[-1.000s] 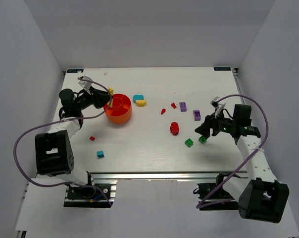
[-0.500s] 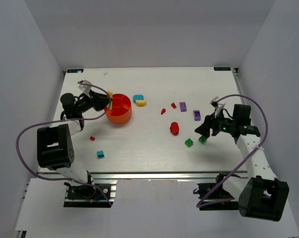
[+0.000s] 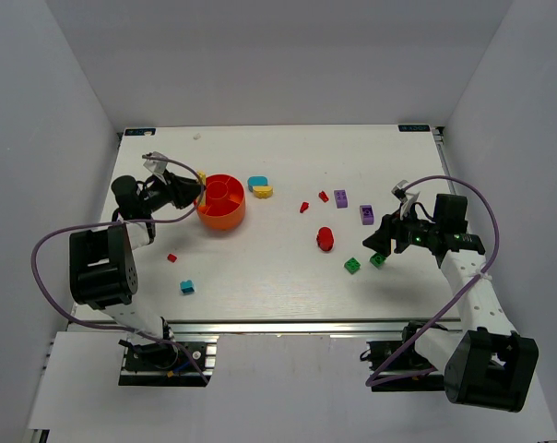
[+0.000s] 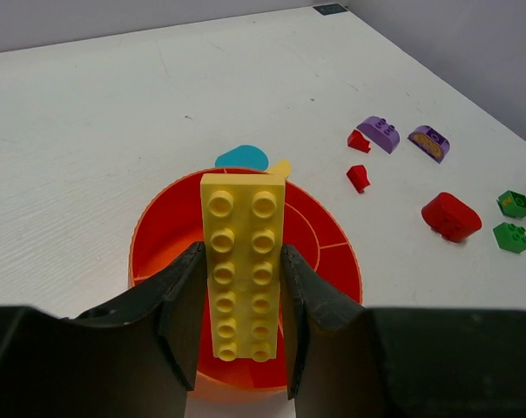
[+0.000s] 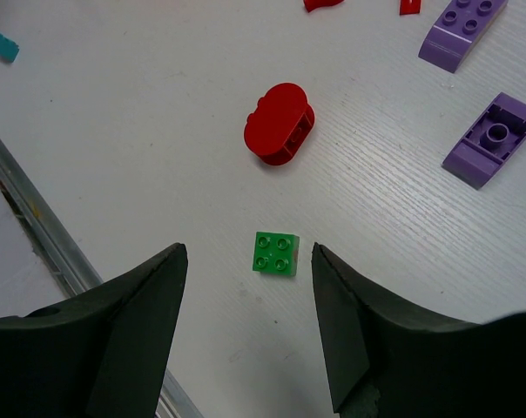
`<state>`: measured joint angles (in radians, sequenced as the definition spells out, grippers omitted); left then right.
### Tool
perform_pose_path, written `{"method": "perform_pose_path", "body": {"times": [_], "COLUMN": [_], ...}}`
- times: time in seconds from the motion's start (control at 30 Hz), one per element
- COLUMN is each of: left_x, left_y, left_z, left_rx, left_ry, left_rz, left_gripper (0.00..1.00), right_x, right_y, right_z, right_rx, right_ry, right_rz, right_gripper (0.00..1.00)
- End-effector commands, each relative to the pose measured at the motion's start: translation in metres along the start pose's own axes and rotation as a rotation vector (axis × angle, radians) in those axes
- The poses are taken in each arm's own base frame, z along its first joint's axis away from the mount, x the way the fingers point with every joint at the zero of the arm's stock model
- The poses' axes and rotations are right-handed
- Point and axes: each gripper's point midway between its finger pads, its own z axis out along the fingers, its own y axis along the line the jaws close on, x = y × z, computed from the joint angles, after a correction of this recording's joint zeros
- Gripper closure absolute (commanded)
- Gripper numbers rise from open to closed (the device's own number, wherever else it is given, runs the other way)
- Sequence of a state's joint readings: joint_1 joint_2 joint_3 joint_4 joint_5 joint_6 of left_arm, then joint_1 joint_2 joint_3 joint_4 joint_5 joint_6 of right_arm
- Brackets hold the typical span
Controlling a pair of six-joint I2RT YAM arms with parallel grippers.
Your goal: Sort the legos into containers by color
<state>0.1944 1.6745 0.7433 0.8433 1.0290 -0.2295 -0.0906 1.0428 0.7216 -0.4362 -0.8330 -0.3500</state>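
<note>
a long yellow brick is clamped between the jaws of the left tool, poised over the round orange dish. it looks longer than any wedge, so on release it may bridge a divider or tip over the rim. the right tool hangs open above a green brick, with another green brick close beside it, well away from the edges.

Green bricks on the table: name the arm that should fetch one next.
Right. Its open pincer hangs over a green brick; the left pincer is shut on the yellow brick at the orange dish, across the table.
</note>
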Motion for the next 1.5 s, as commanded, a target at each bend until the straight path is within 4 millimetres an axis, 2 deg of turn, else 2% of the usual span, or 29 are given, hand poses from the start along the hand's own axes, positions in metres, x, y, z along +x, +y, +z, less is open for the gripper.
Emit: {"method": "perform_pose_path", "body": {"times": [0.0,0.23,0.43,0.5,0.53,0.6,0.67,0.7,0.73,0.77,0.8,0.83,0.87,0.9,0.93,0.97,1.0,1.03,1.07,1.1,1.13,1.17,1.2,1.23,1.27,1.33,1.4,1.43,1.47], "left_x": [-0.006,-0.008,-0.016,-0.024,-0.03,-0.055,-0.076,-0.096,-0.1,-0.105,-0.117,-0.108,-0.11,-0.105,-0.103,-0.093,-0.087,-0.076,-0.071,-0.066,-0.06,-0.053,-0.049,-0.046,-0.045,-0.042,-0.05,-0.05,-0.047], "left_y": [0.001,0.003,0.003,-0.001,-0.003,-0.012,-0.014,-0.026,-0.028,-0.032,-0.043,-0.049,-0.055,-0.067,-0.08,-0.087,-0.095,-0.107,-0.112,-0.115,-0.116,-0.126,-0.13,-0.134,-0.138,-0.139,-0.142,-0.143,-0.144], "left_z": [0.0,0.0,0.0,-0.001,-0.001,-0.005,-0.009,-0.014,-0.017,-0.019,-0.024,-0.024,-0.027,-0.027,-0.034,-0.039,-0.043,-0.052,-0.058,-0.063,-0.068,-0.075,-0.079,-0.081,-0.085,-0.088,-0.09,-0.09,-0.092], "left_rx": [0.005,-0.006,-0.016,-0.017,-0.019,-0.039,-0.091,-0.1,-0.12,-0.127,-0.131,-0.138,-0.136,-0.109,-0.102,-0.101,-0.093,-0.095,-0.104,-0.126,-0.157,-0.157,-0.156,-0.149,-0.154,-0.166,-0.167,-0.168,-0.171], "left_ry": [-0.007,-0.01,-0.017,-0.035,-0.049,-0.095,-0.139,-0.172,-0.167,-0.163,-0.172,-0.123,-0.109,-0.082,-0.061,-0.039,-0.024,-0.014,-0.012,-0.016,-0.014,-0.025,-0.028,-0.029,-0.034,-0.02,-0.025,-0.021,-0.007], "left_rz": [0.019,0.014,0.013,0.016,0.022,0.023,0.011,-0.003,-0.043,-0.068,-0.086,-0.159,-0.181,-0.2,-0.222,-0.245,-0.247,-0.255,-0.241,-0.234,-0.236,-0.215,-0.212,-0.204,-0.163,-0.153,-0.12,-0.114,-0.119], "left_gripper": [0.62,0.39,0.38,0.38,0.4,0.43,0.58,0.64,0.71,0.84,0.85,0.85,0.81,0.76,0.67,0.58,0.45,0.39,0.35,0.28,0.25,0.25,0.24,0.23,0.24,0.23,0.23,0.23,0.23], "right_x": [-0.003,-0.003,-0.002,0.0,0.0,0.003,-0.002,-0.004,-0.008,-0.014,-0.026,-0.033,-0.033,-0.053,-0.06,-0.051,-0.071,-0.068,-0.073,-0.074,-0.094,-0.088,-0.093,-0.118,-0.11,-0.123,-0.128,-0.129,-0.134], "right_y": [-0.002,0.0,0.005,0.011,0.012,0.023,0.034,0.039,0.047,0.047,0.043,0.05,0.042,0.045,0.042,0.042,0.039,0.021,0.019,0.032,0.031,0.021,0.023,0.023,0.01,0.003,-0.003,0.003,-0.002], "right_z": [0.001,0.001,0.001,0.0,0.0,0.002,0.003,0.003,0.005,0.006,0.008,0.015,0.029,0.036,0.043,0.066,0.074,0.092,0.103,0.119,0.13,0.153,0.165,0.176,0.196,0.225,0.243,0.254,0.27], "right_rx": [-0.003,-0.014,-0.048,-0.079,-0.097,-0.157,-0.224,-0.251,-0.292,-0.3,-0.288,-0.314,-0.31,-0.317,-0.313,-0.338,-0.316,-0.272,-0.263,-0.288,-0.266,-0.248,-0.245,-0.224,-0.213,-0.2,-0.188,-0.193,-0.175], "right_ry": [-0.015,-0.015,-0.016,-0.014,-0.017,-0.033,-0.061,-0.075,-0.09,-0.106,-0.117,-0.115,-0.071,-0.07,-0.051,0.026,0.022,0.074,0.085,0.099,0.081,0.13,0.137,0.105,0.139,0.128,0.126,0.129,0.129], "right_rz": [-0.029,-0.029,-0.052,-0.074,-0.128,-0.186,-0.312,-0.366,-0.434,-0.527,-0.573,-0.616,-0.63,-0.69,-0.71,-0.708,-0.753,-0.754,-0.771,-0.801,-0.832,-0.826,-0.824,-0.84,-0.813,-0.808,-0.814,-0.819,-0.825], "right_gripper": [0.35,0.35,0.32,0.3,0.3,0.29,0.29,0.3,0.29,0.28,0.26,0.24,0.23,0.22,0.19,0.18,0.17,0.11,0.11,0.11,0.11,0.11,0.11,0.11,0.11,0.11,0.11,0.11,0.11]}}
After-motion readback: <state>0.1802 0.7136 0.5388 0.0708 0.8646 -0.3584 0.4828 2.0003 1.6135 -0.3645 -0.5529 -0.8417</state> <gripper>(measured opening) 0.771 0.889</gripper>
